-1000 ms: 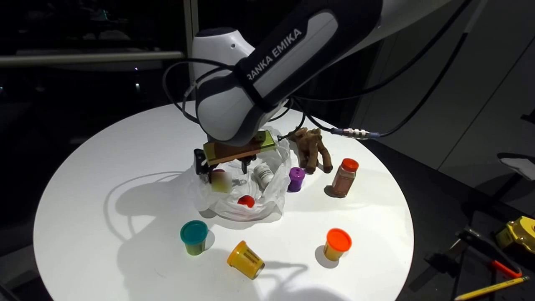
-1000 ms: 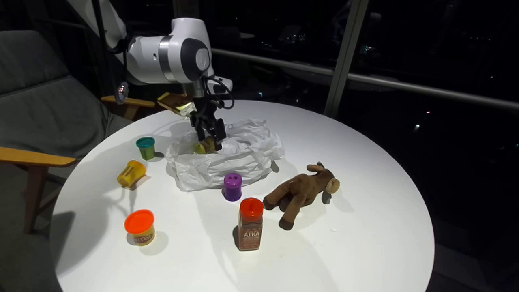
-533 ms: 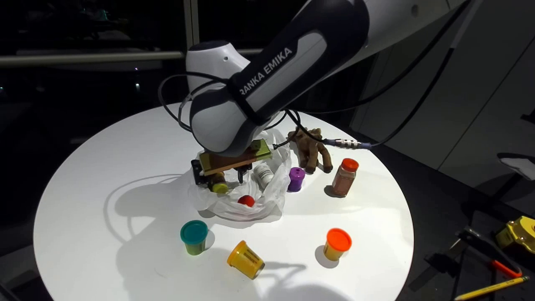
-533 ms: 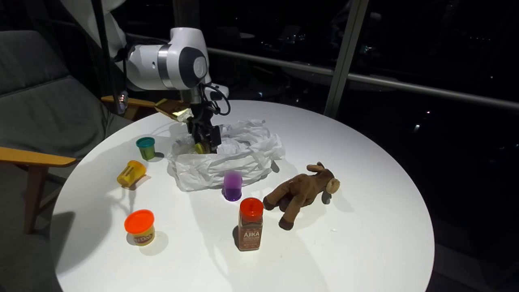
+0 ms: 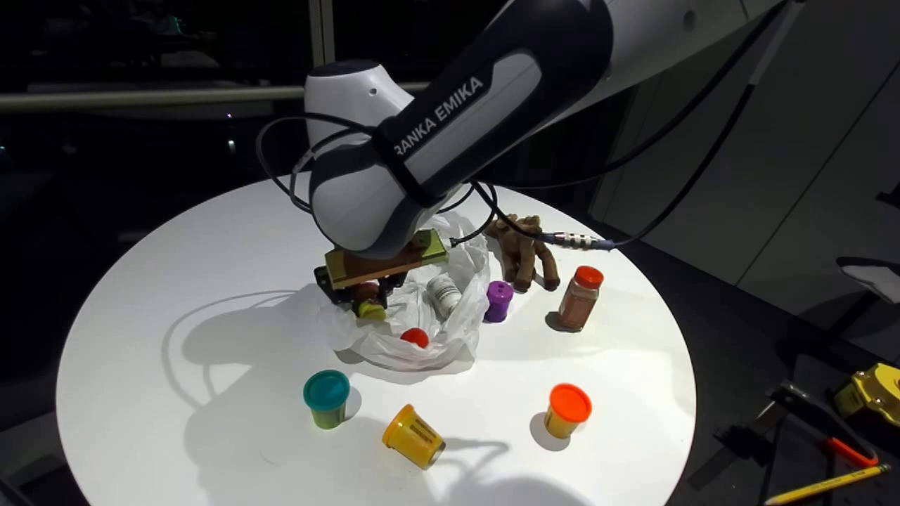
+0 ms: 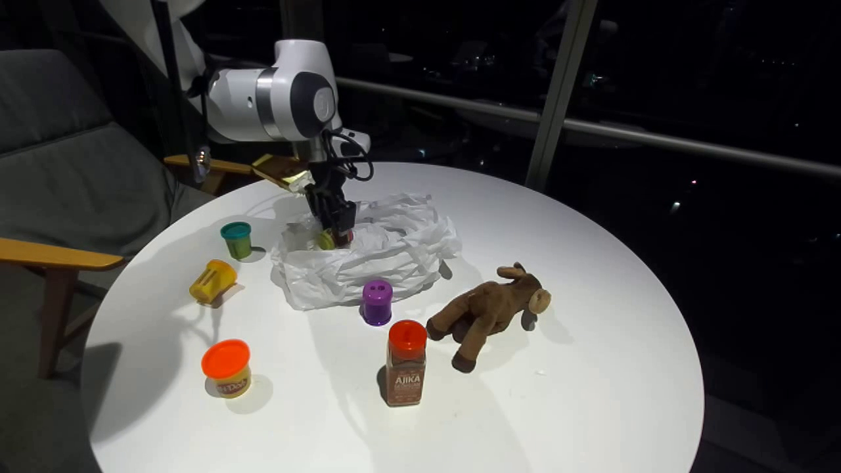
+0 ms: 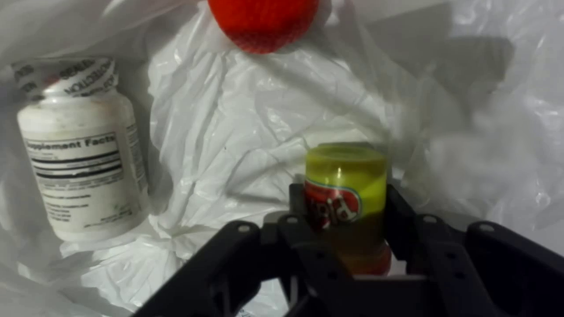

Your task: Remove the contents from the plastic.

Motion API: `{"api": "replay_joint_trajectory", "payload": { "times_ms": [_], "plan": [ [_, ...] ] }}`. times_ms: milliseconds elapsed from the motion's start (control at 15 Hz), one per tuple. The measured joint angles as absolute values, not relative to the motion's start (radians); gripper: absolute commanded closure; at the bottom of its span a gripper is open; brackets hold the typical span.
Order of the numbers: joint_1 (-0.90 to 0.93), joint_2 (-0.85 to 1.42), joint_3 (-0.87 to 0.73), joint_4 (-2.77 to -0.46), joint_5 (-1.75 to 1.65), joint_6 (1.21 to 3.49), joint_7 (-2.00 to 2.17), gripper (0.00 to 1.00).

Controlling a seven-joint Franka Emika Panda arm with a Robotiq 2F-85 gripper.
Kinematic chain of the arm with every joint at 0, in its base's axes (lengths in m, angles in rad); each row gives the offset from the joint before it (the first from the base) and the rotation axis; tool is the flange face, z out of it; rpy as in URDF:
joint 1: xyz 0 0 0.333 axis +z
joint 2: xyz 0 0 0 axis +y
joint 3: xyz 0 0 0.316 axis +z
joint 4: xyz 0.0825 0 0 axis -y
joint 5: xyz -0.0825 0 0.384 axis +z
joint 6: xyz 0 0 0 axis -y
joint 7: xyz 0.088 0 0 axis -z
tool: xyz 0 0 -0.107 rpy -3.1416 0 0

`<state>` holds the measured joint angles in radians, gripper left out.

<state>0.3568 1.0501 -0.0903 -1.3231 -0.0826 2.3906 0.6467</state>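
Note:
The plastic, a thin crumpled white bag point(image 6: 358, 272), lies spread with its mouth up. My gripper point(image 7: 346, 193) is inside it, shut on a yellow cup point(image 7: 341, 165) with a red lid end. Both fingers point(image 7: 398, 215) press the cup's sides; its lower part is shadowed. Also in the bag are a white pill bottle point(image 7: 83, 176) and a red round piece point(image 7: 264, 22). Outside stand other contents: a brown animal figure point(image 6: 489, 312), a red-capped brown bottle point(image 6: 405, 378), a purple shaker point(image 6: 377, 305), an orange-lidded cup point(image 6: 228, 371), a teal-lidded cup point(image 6: 237, 242) and a tipped yellow cup point(image 6: 213, 281).
The round white table point(image 5: 176, 232) carries everything. The purple shaker stands right beside the bag's wall. A grey armchair point(image 6: 52, 171) with wooden armrests is close to the table's edge. Black cables point(image 5: 485, 225) hang from the arm above the bag.
My gripper has come down around the yellow cup and its jaws have closed on it. In the last half second the arm has risen slightly, and the cup has shifted up a little with it.

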Motion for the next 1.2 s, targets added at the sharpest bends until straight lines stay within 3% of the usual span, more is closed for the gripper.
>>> {"api": "replay_joint_trajectory", "payload": {
  "times_ms": [467, 1200],
  "plan": [
    [0.358, 0.962, -0.097, -1.385, -0.083, 2.395, 0.655, 0.81],
    [0.436, 0.525, -0.104, -1.915, -0.192, 2.429, 0.815, 0.81]
  ]
}}
